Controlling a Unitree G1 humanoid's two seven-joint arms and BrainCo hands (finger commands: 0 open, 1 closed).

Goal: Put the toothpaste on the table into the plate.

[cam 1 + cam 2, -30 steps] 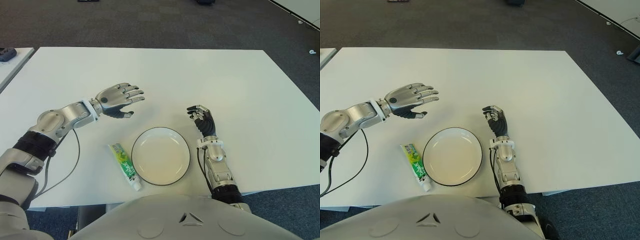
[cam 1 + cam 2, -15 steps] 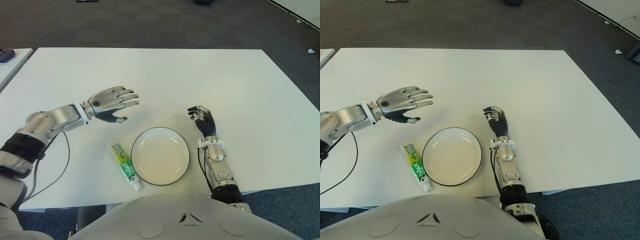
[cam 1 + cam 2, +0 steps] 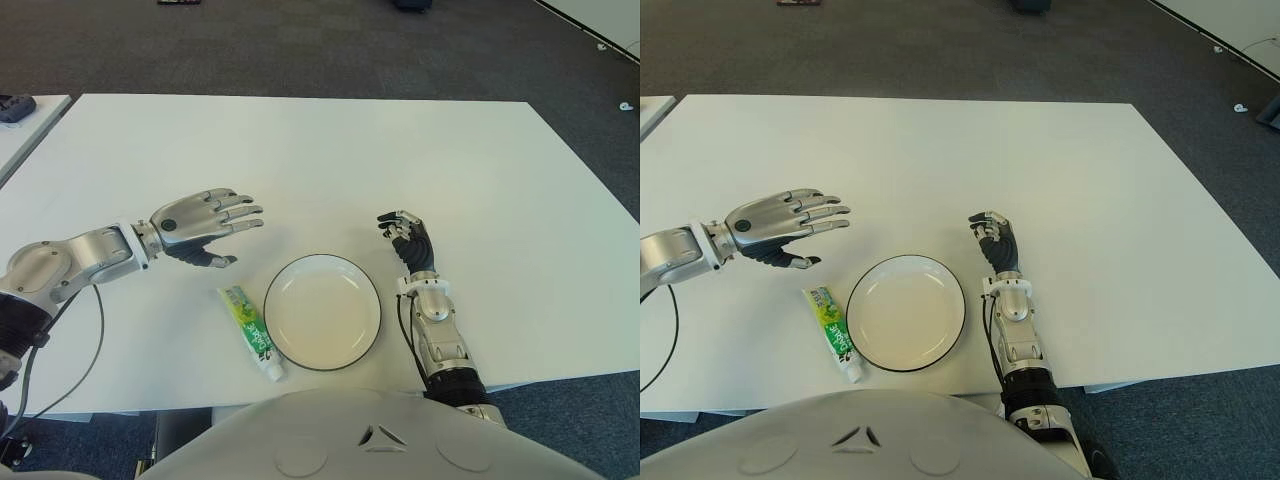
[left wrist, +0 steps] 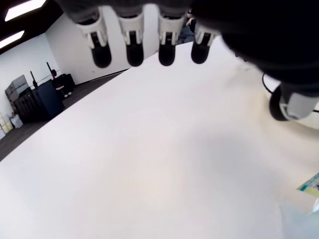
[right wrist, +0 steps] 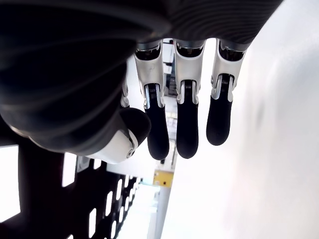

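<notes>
- Hovering over the white table (image 3: 330,150) beyond the toothpaste, the left hand (image 3: 200,217) has its fingers spread and holds nothing, likely poised for a reach down.
- The right hand (image 3: 405,240) shows just right of the plate (image 3: 322,312), fingers loosely curled and empty, seemingly idle.
- The toothpaste (image 3: 248,331) lies flat on the table just left of the plate's rim, its long axis slanting, cap end toward the robot.
</notes>
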